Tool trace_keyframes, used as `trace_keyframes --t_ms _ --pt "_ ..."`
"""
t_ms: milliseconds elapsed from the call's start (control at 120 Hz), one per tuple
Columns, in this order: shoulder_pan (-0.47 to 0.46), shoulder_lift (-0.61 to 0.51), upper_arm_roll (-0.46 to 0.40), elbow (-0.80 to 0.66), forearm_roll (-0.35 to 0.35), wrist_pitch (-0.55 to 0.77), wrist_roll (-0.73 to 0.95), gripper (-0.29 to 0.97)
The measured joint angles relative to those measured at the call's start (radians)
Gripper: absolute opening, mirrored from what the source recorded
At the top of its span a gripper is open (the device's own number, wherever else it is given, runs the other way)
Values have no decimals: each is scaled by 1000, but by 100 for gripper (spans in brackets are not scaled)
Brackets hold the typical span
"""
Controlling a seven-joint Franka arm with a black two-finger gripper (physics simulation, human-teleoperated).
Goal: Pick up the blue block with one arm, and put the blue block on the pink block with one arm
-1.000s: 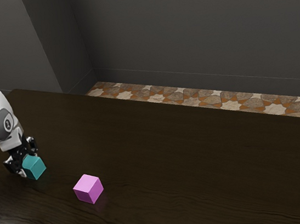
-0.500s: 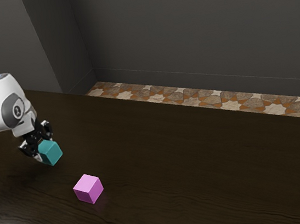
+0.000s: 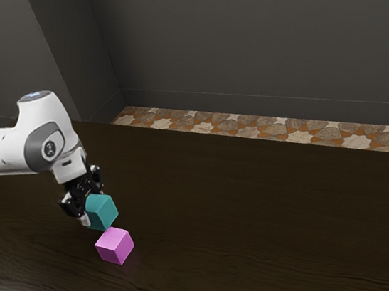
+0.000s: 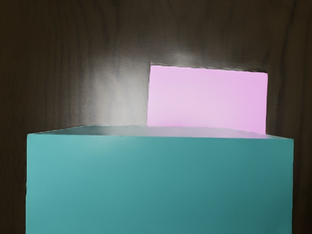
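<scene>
My gripper point(image 3: 90, 206) is shut on the blue block point(image 3: 102, 211), a teal cube held in the air just above the table. The pink block point(image 3: 114, 245) rests on the dark wooden table point(image 3: 262, 223), slightly below and to the exterior view's right of the held cube, with a small gap between them. In the wrist view the blue block point(image 4: 161, 180) looms large under my hand, and the pink block point(image 4: 208, 97) shows beyond it, partly covered by it.
A dark grey wall and a strip of patterned floor tiles point(image 3: 271, 128) lie beyond the table's far edge. The table stretches wide toward the exterior view's right.
My arm has lifted the blue block off the table and carried it toward the exterior view's right, from well left of the pink block to just above it.
</scene>
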Motion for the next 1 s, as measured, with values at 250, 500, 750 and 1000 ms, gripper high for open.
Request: trace_keyframes --t_ms 250,500,750,1000 --pt "-19 -54 -119 -71 2 -20 -197 37" --pt "73 -99 -135 -99 49 -20 -268 37" --pt "99 -84 -152 -100 88 16 -272 37" --pt "57 -67 -158 -118 77 91 -267 37"
